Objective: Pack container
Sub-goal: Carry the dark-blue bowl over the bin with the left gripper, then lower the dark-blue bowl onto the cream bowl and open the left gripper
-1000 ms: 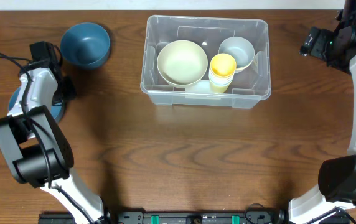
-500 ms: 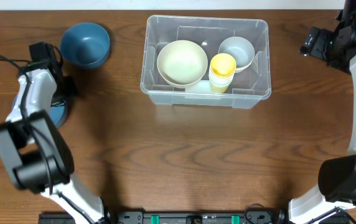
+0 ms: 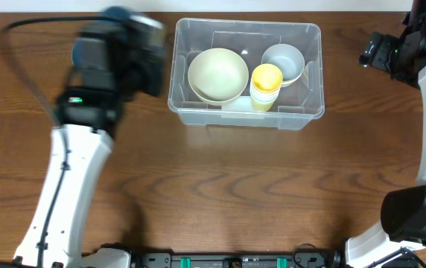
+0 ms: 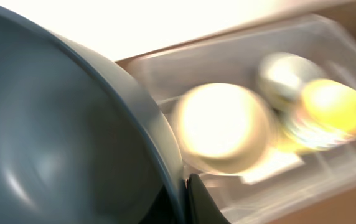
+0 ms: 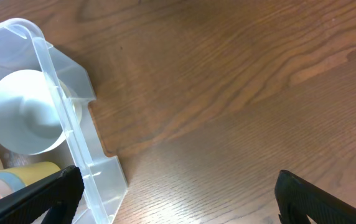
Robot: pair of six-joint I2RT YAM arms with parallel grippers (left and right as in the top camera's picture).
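Dark wood-grain worktop fills the scene, with nothing on it close by but the packing job.

The left pincer is pressed together on the rim of a blue bowl, which hangs tilted and fills the near side of the wrist view. From above, this arm is a blur, so the bowl's exact height cannot be told. Just ahead of the pincer, and a little to its right, sits the container. It is a clear, colourless, rectangular bin with rounded corners, a thick rim and moulded ridges inside. Nearest the pincer in it is a cream bowl. Past that stands a stack of cups with a yellow one on top, and farthest off is a pale bowl. Little bare floor is left inside.

I judge the step in hand to be carrying the blue bowl across to the container. The next move calls for lifting it over the near wall and levelling it. It would then be lowered, probably nested into the cream bowl, before the pincer spreads. A clipped rim or a knocked cup stack is the risk.

The right pincer is spread wide and empty. It hovers over bare worktop, with the container's corner just beside its left finger.
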